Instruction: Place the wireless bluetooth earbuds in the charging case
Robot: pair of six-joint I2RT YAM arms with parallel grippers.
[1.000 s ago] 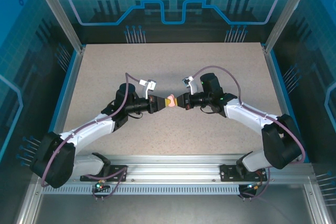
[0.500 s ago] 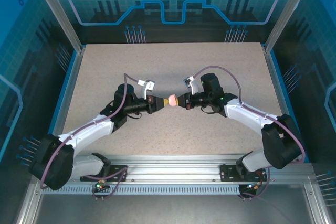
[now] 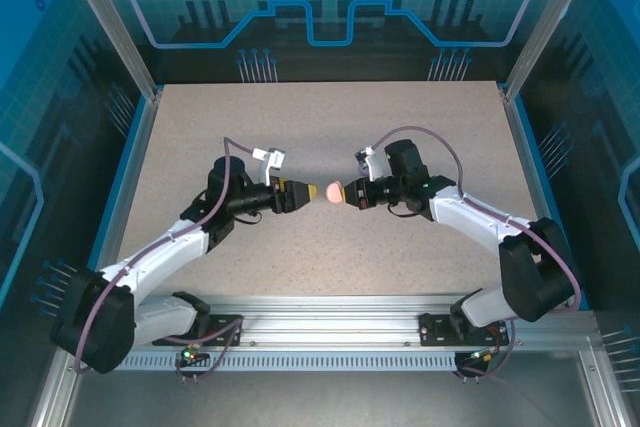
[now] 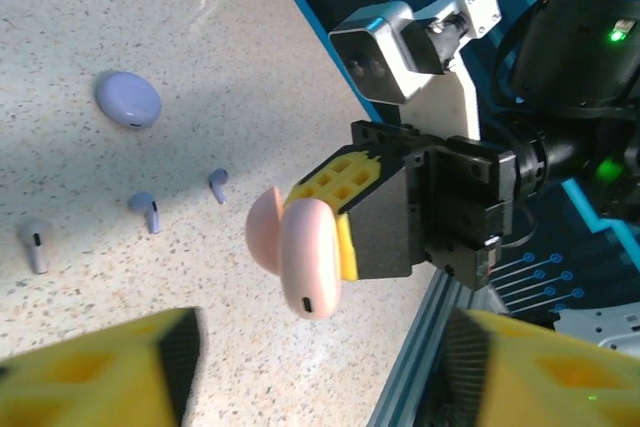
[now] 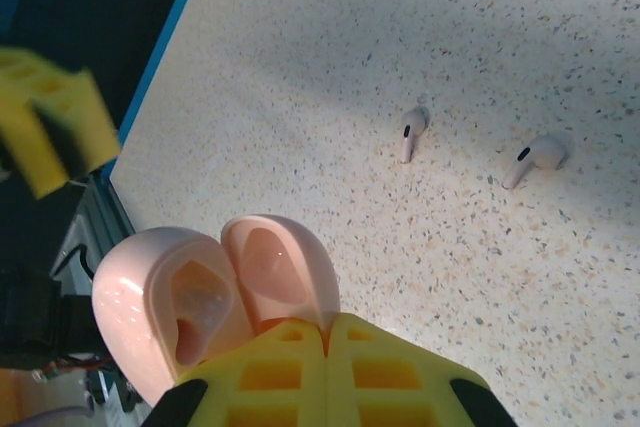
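— Reading the overhead view first: which arm has the pink clamshell charging case (image 3: 333,190)?

— The right gripper (image 3: 346,192). It is pinched shut on the case and holds it off the speckled table (image 3: 400,127). The left gripper (image 3: 299,190) faces the case from the opposite side, just beside it but not touching, with nothing in it.

— What does the left wrist view add?

— The left gripper (image 4: 320,377) has its yellow fingers (image 4: 110,367) spread wide at the bottom corners, empty. Ahead, the right gripper (image 4: 340,232) clamps the case (image 4: 305,267) by one edge. On the table beyond and to the left of the case lies a purplish-grey stemmed earbud (image 4: 218,184). Its twin (image 4: 147,212) lies farther from the case, and a pale pinkish earbud (image 4: 33,245) farther still. A lilac round disc (image 4: 128,99) sits behind them.

— And the right wrist view?

— The right gripper (image 5: 325,347) meets on the case (image 5: 200,297), which hangs hinged open with both hollows showing. One pale pinkish earbud (image 5: 412,134) and a second (image 5: 533,157) lie flat on the table, well apart from the case. Their stems slant back toward it.

— On what does the coming move turn?

— Judged from this: the earbuds lie on the table below the raised case, so the empty left arm looks like the one free to fetch. It would need to come down with its jaws across a stem. An earbud this small could easily slip.
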